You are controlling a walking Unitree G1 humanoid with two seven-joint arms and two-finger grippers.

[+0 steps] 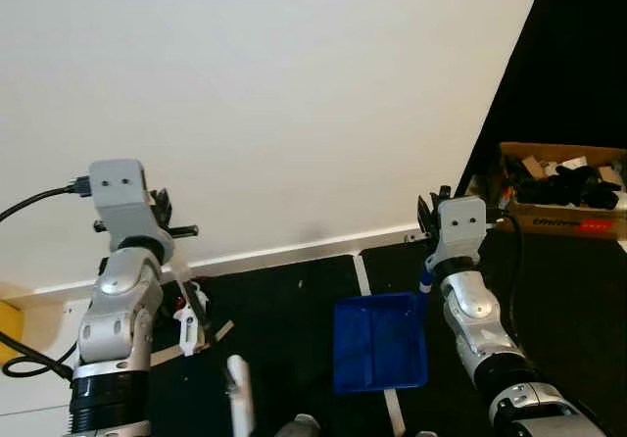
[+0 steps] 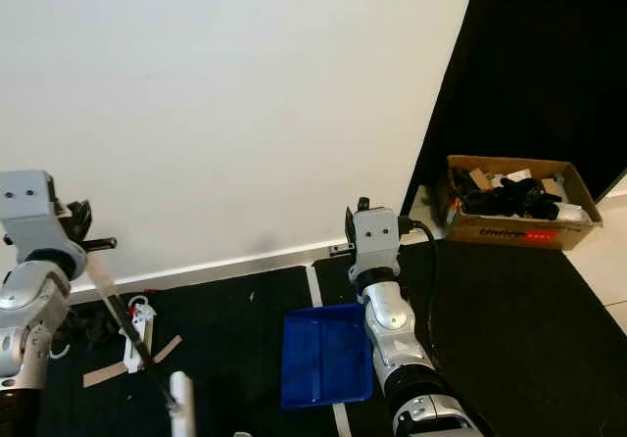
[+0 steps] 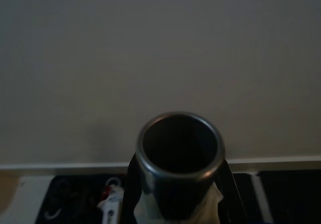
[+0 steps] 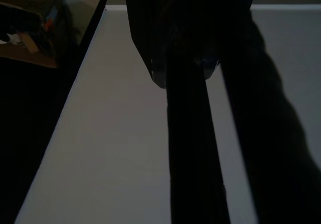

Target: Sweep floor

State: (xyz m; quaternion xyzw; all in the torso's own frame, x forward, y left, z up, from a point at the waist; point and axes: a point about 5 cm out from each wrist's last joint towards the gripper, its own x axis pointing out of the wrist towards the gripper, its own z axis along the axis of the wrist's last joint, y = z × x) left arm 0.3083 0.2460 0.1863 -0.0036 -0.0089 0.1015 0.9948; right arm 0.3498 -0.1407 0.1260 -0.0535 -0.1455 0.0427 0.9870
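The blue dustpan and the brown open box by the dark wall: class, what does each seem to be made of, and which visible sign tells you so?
Blue dustpan: probably moulded plastic, judging by its even saturated colour, faint sheen and raised rim. Brown open box: most likely corrugated cardboard with a matte finish, given its folded-out flaps and printed side.

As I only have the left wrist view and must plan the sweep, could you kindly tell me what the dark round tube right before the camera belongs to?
Observer: It is the top end of a long broom stick, gripped in the left claw and slanting down to the black floor mat.
Operator: Thank you. Where is the dustpan?
Observer: The blue plastic dustpan sits below the right claw, which appears to grip its handle.
Operator: Is there anything to sweep?
Observer: Flat brown strips lie on the mat near the stick's lower end.
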